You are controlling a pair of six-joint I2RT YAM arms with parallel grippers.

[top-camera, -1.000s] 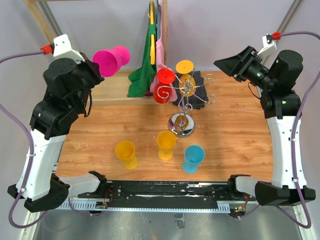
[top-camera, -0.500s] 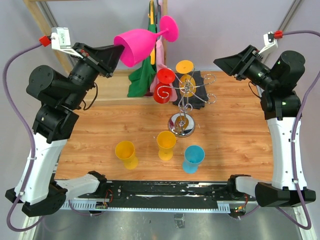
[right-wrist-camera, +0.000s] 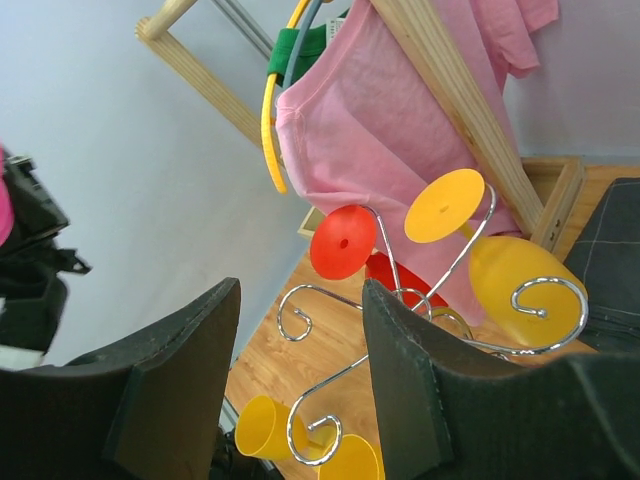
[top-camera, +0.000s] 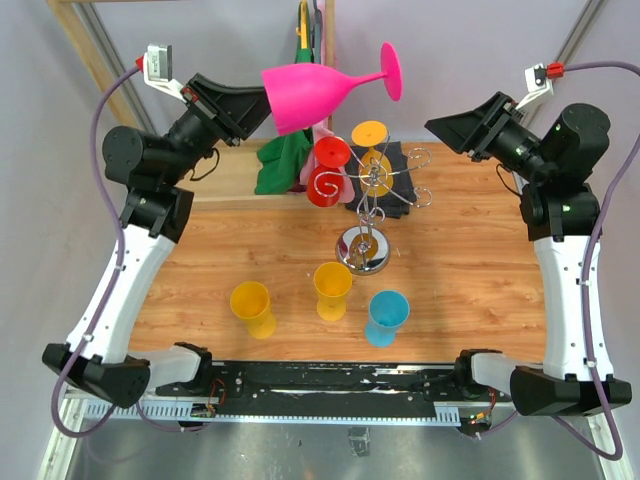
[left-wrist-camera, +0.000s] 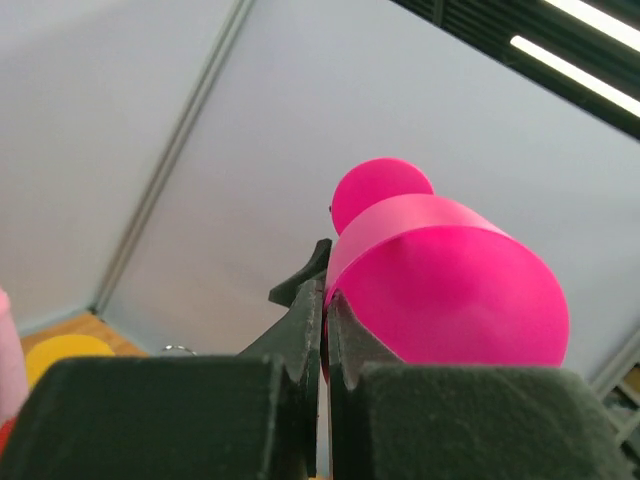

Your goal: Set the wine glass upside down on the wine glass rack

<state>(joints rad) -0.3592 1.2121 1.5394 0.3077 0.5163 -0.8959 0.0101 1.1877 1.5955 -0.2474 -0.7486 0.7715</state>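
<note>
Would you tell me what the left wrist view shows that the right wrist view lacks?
Only the left wrist: the pink wine glass seen clearly, its rim pinched in the shut left gripper. Only the right wrist: the open right gripper and the wine glass rack seen clearly. Both: the wooden table and apparently a hung yellow glass, barely in the left wrist.

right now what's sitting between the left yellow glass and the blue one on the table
A second yellow glass, upright, just near the rack's base; the top view shows it.
</note>
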